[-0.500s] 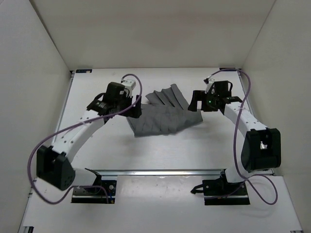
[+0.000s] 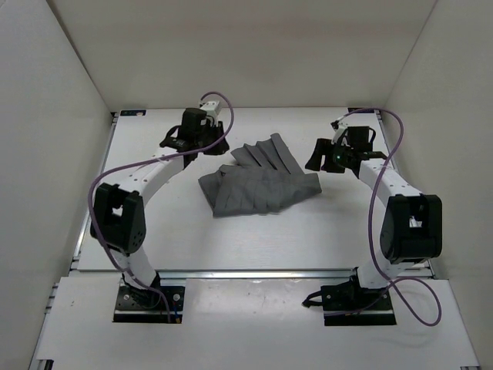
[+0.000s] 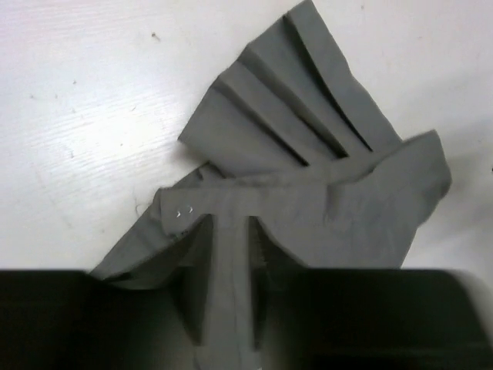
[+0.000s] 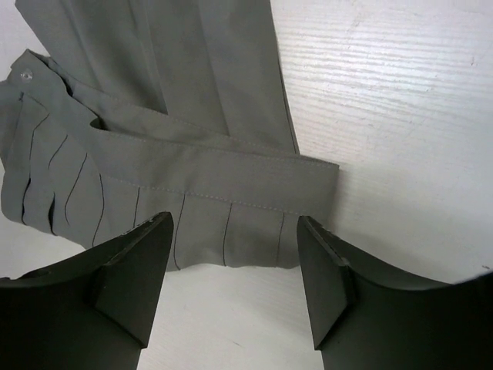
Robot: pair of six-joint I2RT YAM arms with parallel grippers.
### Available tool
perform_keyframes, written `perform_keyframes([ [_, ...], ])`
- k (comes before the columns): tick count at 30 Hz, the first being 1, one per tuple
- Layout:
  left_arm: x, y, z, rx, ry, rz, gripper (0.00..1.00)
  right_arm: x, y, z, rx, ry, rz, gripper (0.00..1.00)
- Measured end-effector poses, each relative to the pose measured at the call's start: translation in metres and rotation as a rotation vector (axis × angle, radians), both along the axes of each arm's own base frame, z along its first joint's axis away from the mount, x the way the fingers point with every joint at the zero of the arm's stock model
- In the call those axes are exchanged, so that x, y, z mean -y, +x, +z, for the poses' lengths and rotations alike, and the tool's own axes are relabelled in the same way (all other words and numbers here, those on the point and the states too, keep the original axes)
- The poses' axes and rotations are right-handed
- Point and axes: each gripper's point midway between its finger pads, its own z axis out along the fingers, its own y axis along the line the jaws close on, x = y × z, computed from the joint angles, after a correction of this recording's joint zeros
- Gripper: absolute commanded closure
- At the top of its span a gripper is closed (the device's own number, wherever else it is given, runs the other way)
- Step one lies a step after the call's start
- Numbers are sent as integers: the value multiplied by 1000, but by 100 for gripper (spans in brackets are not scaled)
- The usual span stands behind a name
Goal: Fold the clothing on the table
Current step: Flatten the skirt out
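On the near side of the skirt [image 2: 262, 191], a silver rail [image 2: 254, 273] crosses the white table [image 2: 308, 231], with both arm bases just nearer than it. The left arm [image 2: 150, 176] climbs from near-left of the skirt and bends at a black elbow well left of it. From there it reaches far and right, a purple cable [image 2: 96, 193] looping alongside. The right arm [image 2: 385, 181] bends near-right of the skirt and slants far and left toward its right end.

The skirt itself lies mid-table, grey and rumpled into overlapping layers, with a fan of pleats poking out on its far side. At its far-left corner the left gripper [image 3: 229, 227] has its fingers drawn close together, hovering above a strip of fabric beside the waistband end that carries two small snaps [image 3: 182, 212]. At the skirt's right end the right gripper [image 4: 235, 223] hangs just above the waistband's squared-off tip, fingers spread wide and gripping nothing. Cloth and bare table show in the gap.
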Motion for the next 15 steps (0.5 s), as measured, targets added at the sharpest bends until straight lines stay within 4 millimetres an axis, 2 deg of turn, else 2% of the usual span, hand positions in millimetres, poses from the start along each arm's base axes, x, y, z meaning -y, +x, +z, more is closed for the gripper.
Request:
perform_keyframes([
  [3,10,19,-7,15,45,18,52,3,4,0,13,12,-8,34],
  [5,9,26,-25,-14,77,36,53,3,5,0,20,21,-10,32],
  [11,-12,34,-100,-166,195,107,48,-5,1,-6,12,22,5,31],
  [15,-24,31,-126,-224,234,140,47,-13,-1,-7,11,20,22,29],
])
